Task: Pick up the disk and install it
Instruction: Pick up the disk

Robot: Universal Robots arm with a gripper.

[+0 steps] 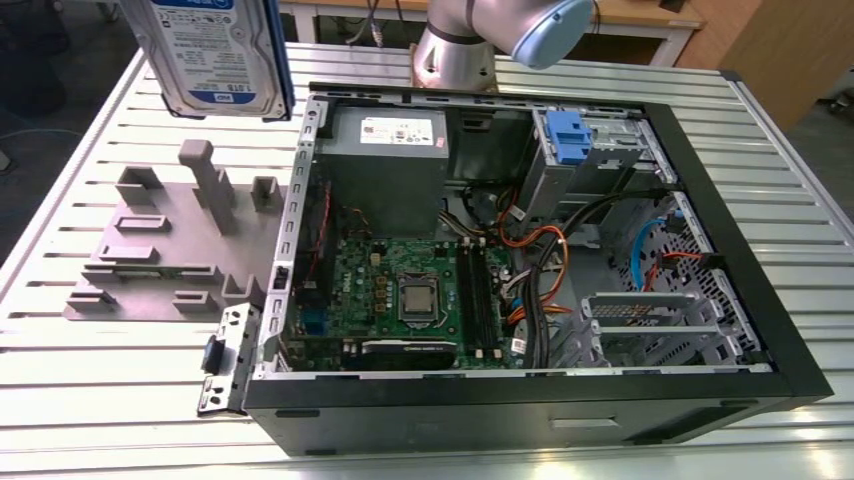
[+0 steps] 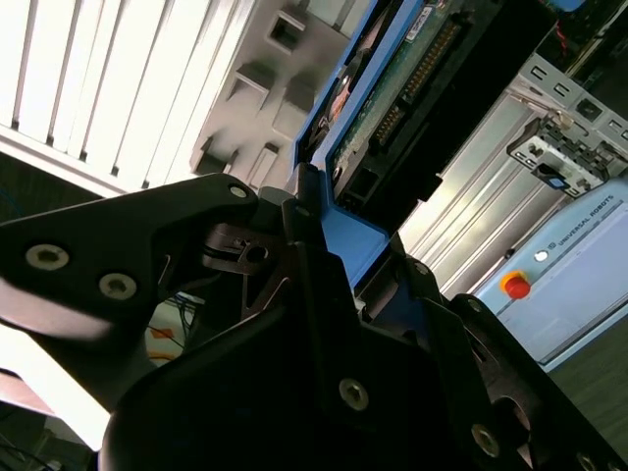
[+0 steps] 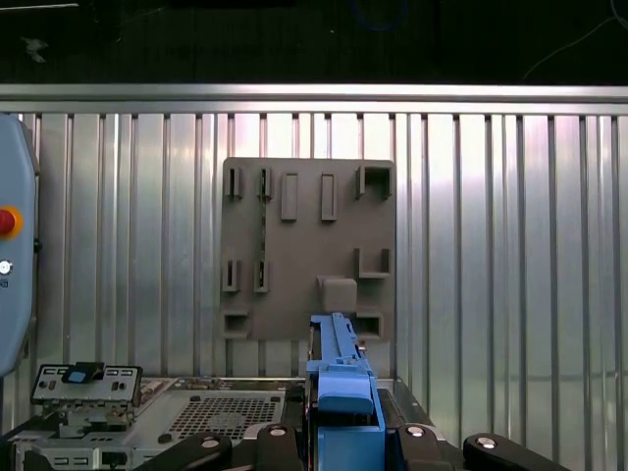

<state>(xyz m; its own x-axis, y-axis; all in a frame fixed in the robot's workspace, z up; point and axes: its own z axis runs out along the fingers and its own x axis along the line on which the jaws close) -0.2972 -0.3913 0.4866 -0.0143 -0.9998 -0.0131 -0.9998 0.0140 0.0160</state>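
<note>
Disk (image 1: pixel 220 50) was in the air at the exterior view's left, above the grey fixture (image 1: pixel 160 250) and well clear of the worktop (image 1: pixel 107 380). Label faced the exterior camera, long side roughly upright.

Fingers (image 2: pixel 306 260): closed onto the blue frame (image 2: pixel 358 240) at one end of the disk, as seen in the second wrist view. No gap was visible between the black pads and the plastic. I judged the grip firm, but narrow and on the frame alone, not on the metal body.

The first wrist view looked straight down past the frame's edge onto the fixture, so I took the disk to be over the fixture and not yet over the computer case (image 1: pixel 761 290).

Step in hand, by my reading: carrying the disk across to the open case.

Notes for doing it well:
- Hold the closing force steady; the frame is plastic and may flex or slip.
- Move slowly, with no quick wrist turns, since the disk hangs far out from the grip.
- Clear the case's left wall with height to spare.
- Stay off the orange and black cables (image 1: pixel 534 240) near the far-right bay, where a blue clip (image 1: pixel 567 135) sat.
</note>
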